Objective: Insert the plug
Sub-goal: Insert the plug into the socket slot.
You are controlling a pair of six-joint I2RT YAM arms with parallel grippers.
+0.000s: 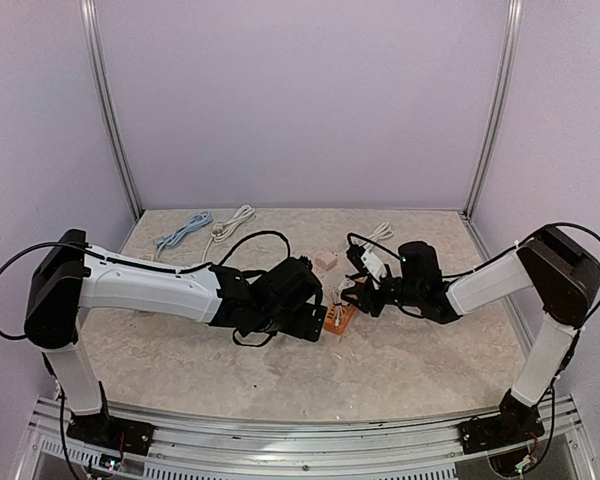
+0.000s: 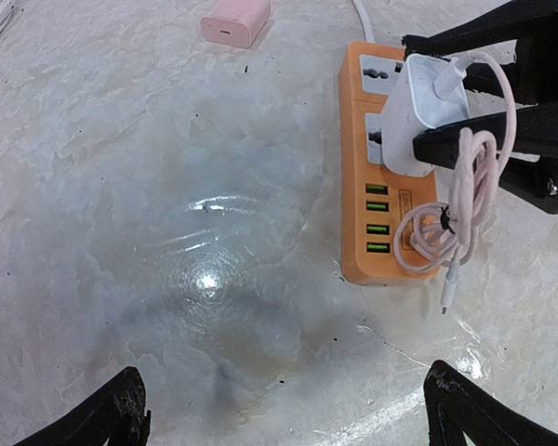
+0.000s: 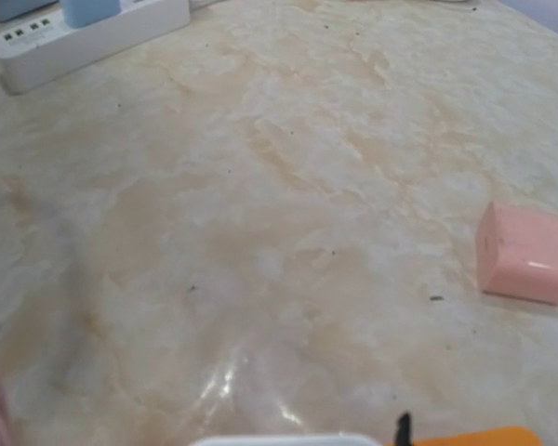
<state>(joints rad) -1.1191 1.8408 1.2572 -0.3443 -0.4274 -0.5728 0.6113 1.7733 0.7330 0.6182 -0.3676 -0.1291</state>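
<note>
The white plug (image 2: 426,104) is a boxy adapter with a coiled pinkish cable (image 2: 458,200) hanging from it. My right gripper (image 2: 417,93) is shut on it, one black finger on each side. The plug sits tilted over the sockets of the orange power strip (image 2: 383,190), and its prongs are hidden. From above, the right gripper (image 1: 366,291) stands over the strip (image 1: 340,319). My left gripper (image 2: 293,420) is open just left of the strip, with bare table between its fingertips (image 2: 121,409). In the right wrist view only the plug's top edge (image 3: 288,439) shows.
A pink charger (image 3: 525,253) lies on the table behind the strip, also in the top view (image 1: 325,259). A white power strip (image 3: 93,37) with blue adapters lies at the far left. White cables (image 1: 230,222) and a blue one (image 1: 183,230) lie along the back.
</note>
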